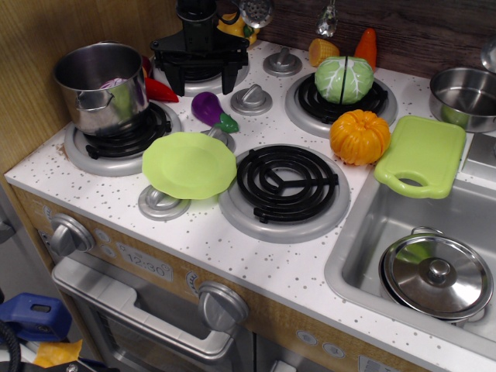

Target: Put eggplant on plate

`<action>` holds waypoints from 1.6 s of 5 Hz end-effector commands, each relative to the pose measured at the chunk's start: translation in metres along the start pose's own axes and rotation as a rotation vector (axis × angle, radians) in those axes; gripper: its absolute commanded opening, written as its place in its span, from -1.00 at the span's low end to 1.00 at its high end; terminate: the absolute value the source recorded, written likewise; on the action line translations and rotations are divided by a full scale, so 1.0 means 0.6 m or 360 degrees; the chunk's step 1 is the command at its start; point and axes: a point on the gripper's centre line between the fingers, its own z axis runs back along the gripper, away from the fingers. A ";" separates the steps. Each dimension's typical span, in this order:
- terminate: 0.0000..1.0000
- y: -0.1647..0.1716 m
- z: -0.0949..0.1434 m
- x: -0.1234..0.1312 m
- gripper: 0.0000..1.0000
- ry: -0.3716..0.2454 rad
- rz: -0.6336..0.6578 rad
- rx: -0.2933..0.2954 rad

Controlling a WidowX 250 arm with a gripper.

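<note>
The purple eggplant point(209, 108) with a green stem cap lies on the white stove top between the back burners, just behind the plate. The lime-green round plate point(189, 164) rests over a knob between the left and front-middle burners, with nothing on it. My black gripper point(200, 77) hangs over the back-left burner, a little behind and left of the eggplant. Its two fingers point down, spread apart, with nothing between them.
A steel pot point(102, 85) stands on the left burner, a red pepper point(160, 91) beside it. A green cabbage point(344, 79) sits on the back right burner, an orange pumpkin point(359, 136) in front. A green cutting board point(421, 155) lies by the sink point(364, 232), which holds a lidded pot point(436, 275).
</note>
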 end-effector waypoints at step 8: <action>-1.00 -0.005 -0.071 0.046 1.00 -0.0007 -0.0037 -0.0148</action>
